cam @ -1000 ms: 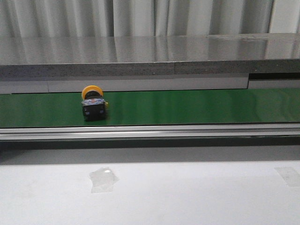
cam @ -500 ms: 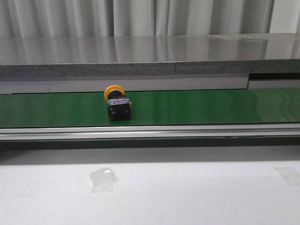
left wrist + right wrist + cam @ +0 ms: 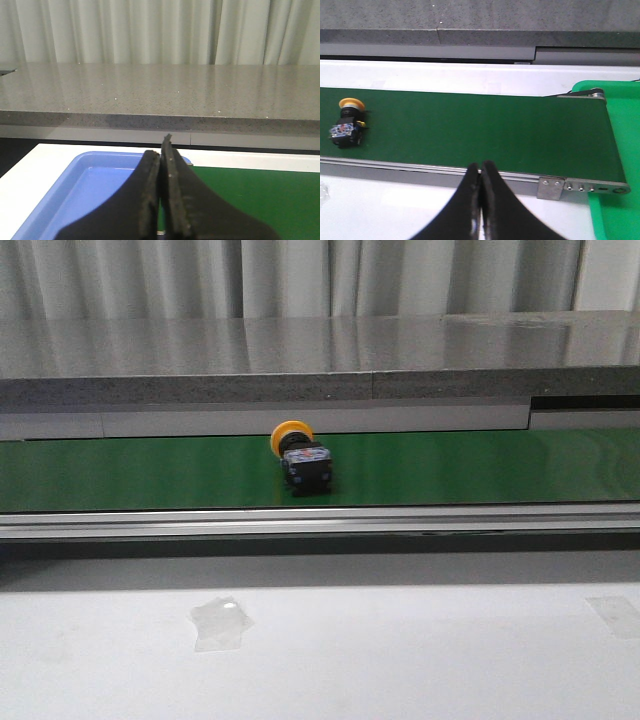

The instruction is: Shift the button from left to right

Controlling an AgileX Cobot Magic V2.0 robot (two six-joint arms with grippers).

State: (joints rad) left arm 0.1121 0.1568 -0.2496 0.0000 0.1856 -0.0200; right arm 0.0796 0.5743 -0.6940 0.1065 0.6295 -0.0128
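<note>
- Since the earlier front views the button (image 3: pixel 305 461) has travelled rightward along the green belt (image 3: pixel 480 468), from well left of centre to about the middle; nothing is gripping it, so the belt seems to be carrying it.
- Right pincer (image 3: pixel 480 200): its two dark fingers are pressed together with nothing between them. It hangs above the belt's near rail, toward the belt's right end.
- Left pincer (image 3: pixel 164 185): likewise closed and empty, hanging over the edge of a blue tray (image 3: pixel 75 195) where the belt begins on the left.
- Outward from the right pincer, the button lies on the belt well off to that pincer's left side and a little farther back, with bare belt between them.
- It lies tipped over, yellow head toward the back wall and black body toward the robot, so its long axis runs across the belt.
- A green bin (image 3: pixel 615 150) sits just past the belt's right end, beside the right pincer.
- Judgement: the right arm is the one the button is heading toward. It would need to open its fingers and come down as the button arrives, closing across the black body.
- Neither arm shows in the front view, so both appear held back from the belt's middle.
</note>
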